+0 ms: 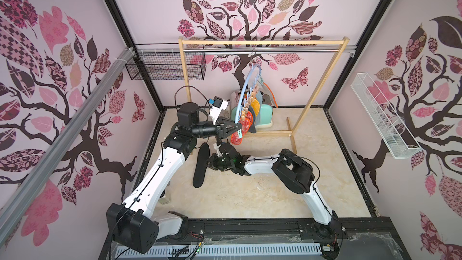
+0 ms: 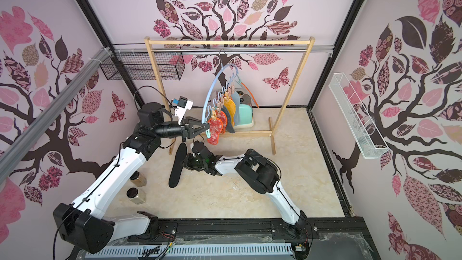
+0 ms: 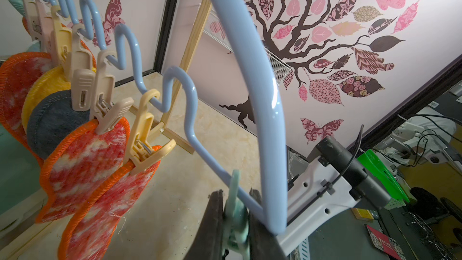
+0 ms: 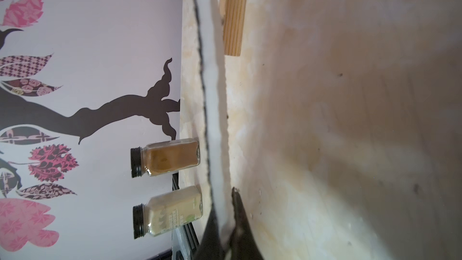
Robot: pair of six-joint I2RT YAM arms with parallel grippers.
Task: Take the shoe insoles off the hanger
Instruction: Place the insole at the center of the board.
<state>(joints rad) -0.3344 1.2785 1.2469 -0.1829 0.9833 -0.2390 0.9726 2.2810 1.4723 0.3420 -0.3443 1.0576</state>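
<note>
Left hand (image 3: 235, 223): nearest the wrist camera, your jaws are pinched tight on the teal clothespin (image 3: 235, 196) at the near end of the hanger (image 3: 252, 53); no insole hangs from that pin.
Right hand (image 1: 212, 163): clamped on the black insole (image 1: 201, 165), which stands on edge in the wrist view and looks to be touching or just above the bench (image 1: 250, 191).
Step in hand: you appear to be setting the freed black insole down.
Insoles on hanger: red-white mottled insole (image 3: 82, 166) in front, then another like it, dark grey, mustard yellow and more, each under a beige clothespin (image 3: 147, 141).
Hanger: hooked on the wooden garment rack (image 1: 260, 42).
Next move: part the right jaws, then bring the left hand to the nearest beige pin and squeeze it.
</note>
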